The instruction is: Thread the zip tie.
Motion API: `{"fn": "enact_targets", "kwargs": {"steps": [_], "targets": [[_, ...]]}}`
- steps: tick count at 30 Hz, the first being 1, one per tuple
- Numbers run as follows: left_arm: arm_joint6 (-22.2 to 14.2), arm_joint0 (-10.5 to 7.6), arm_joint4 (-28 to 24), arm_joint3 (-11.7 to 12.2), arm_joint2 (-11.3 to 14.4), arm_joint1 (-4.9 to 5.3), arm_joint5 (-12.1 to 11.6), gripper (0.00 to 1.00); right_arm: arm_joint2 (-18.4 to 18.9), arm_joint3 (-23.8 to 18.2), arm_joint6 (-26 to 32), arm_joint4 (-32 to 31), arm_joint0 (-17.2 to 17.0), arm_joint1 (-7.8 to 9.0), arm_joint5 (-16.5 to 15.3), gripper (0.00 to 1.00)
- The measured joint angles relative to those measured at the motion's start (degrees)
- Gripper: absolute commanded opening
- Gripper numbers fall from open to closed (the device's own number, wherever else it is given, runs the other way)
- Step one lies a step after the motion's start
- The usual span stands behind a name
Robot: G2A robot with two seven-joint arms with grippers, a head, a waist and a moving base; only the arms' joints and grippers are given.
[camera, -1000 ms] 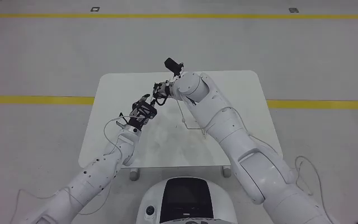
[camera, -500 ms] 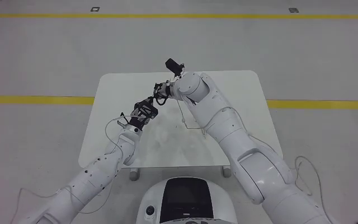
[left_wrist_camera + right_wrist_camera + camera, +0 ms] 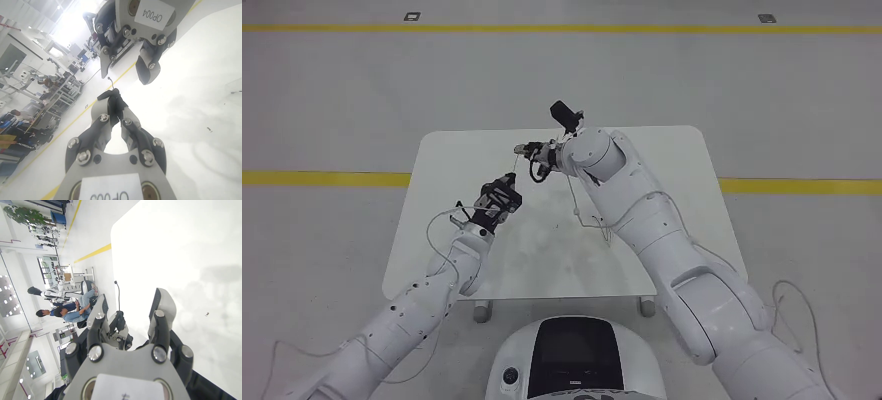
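Now | 1 zip tie [image 3: 111, 83] | left tool [image 3: 113, 94] gripping it | right tool [image 3: 130, 298] wide | 2 tools

In your top view the white rounded-corner table [image 3: 682, 170] sits mid-frame. The left gripper [image 3: 506, 188] hangs over its left-centre. The right gripper [image 3: 525, 150] is just up-frame and right of it, facing it tip to tip. The thin black plastic zip tie [image 3: 112, 84] juts from the left gripper's pinched fingers, its head just beside one of the right gripper's spread fingers.
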Motion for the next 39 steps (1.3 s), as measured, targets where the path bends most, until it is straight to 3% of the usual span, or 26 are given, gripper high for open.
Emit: {"fn": "enact_targets", "kwargs": {"steps": [5,11,15,18,22,25,27,31,36,39], "targets": [[2.03,1.54,-3.20,-2.55,-2.41,0.61,-7.15,0.00,1.57,-0.84,-1.05,0.28,-0.69,0.42,0.00,1.00],[2.06,1.51,-2.81,-2.56,-2.41,0.61,-7.14,0.00,1.52,-0.82,-1.01,0.27,-0.67,0.41,-0.01,1.00],[2.20,1.37,-7.52,-2.12,-4.58,0.64,-10.99,0.00,3.22,-2.33,-2.33,0.43,-1.86,1.21,-1.15,1.00],[3.42,1.66,-13.58,-1.50,-7.67,1.08,-16.57,0.00,4.91,-3.42,-0.51,-0.91,-2.41,2.40,-1.92,1.00],[4.79,1.91,-20.63,0.25,-11.97,1.91,-26.51,0.00,6.77,-4.12,3.85,-1.67,-2.82,3.82,-4.21,1.00],[4.58,1.30,-24.20,2.53,-14.11,2.36,-33.57,0.00,7.86,-3.86,6.32,-1.00,-2.78,4.54,-5.92,1.00],[4.66,1.13,-26.19,3.16,-14.10,2.56,-36.08,0.00,8.35,-3.50,7.13,-0.56,-2.61,4.87,-6.61,1.00],[5.55,0.96,-31.31,2.65,-12.13,3.32,-35.27,0.00,8.86,-3.00,7.51,0.01,-2.29,5.27,-7.63,1.00],[5.47,1.04,-31.19,2.54,-12.13,3.26,-35.30,0.00,8.84,-3.02,7.47,0.00,-2.30,5.26,-7.59,1.00],[2.44,1.18,-37.67,2.16,-12.41,3.05,-35.31,0.00,8.84,-3.02,7.47,-0.01,-2.30,5.26,-7.59,1.00]]}}
